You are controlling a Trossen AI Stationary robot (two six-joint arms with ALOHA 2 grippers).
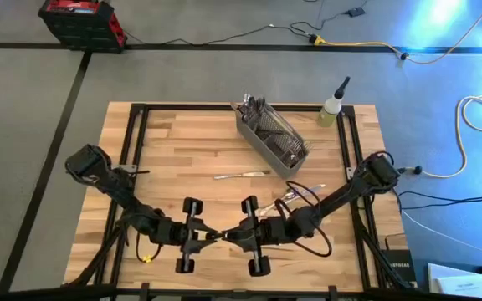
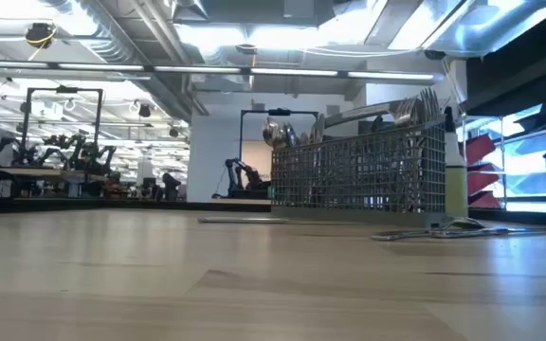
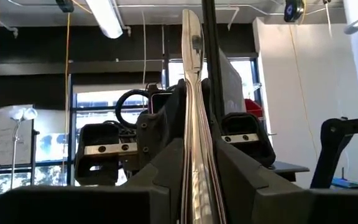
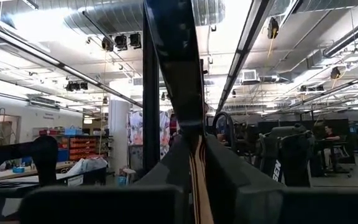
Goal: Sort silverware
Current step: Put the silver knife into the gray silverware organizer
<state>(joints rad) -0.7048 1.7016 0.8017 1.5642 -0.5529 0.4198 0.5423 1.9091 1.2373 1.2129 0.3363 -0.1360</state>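
Table (image 1: 182, 142): wooden top with a black frame along its edges, both arms folded low over the near edge. Most of the board between the arms and the basket is bare, giving open room for moving.

Mesh basket (image 1: 271, 134): stands at the far centre-right, lying diagonally, with most of the silverware (image 1: 258, 109) upright in it. A squeeze bottle (image 1: 331, 109) stands just beside its far right end.

Loose pieces: one utensil (image 1: 243, 175) lies flat between the basket and the arms, long axis roughly across the table. A second loose cluster (image 1: 295, 194) lies near the right arm; its makeup cannot be told.

Left gripper (image 1: 201, 235) and right gripper (image 1: 233, 237): they meet tip to tip at the near centre. The left wrist view shows a single utensil (image 3: 194, 124) clamped between the left fingers, its long axis running straight out toward the right gripper (image 3: 166, 130). The right wrist view shows the right fingers closed on a thin edge, judged to be the same piece.

Judgement: this is a hand-over. The basket lies ahead and to the right, nearer the right arm.
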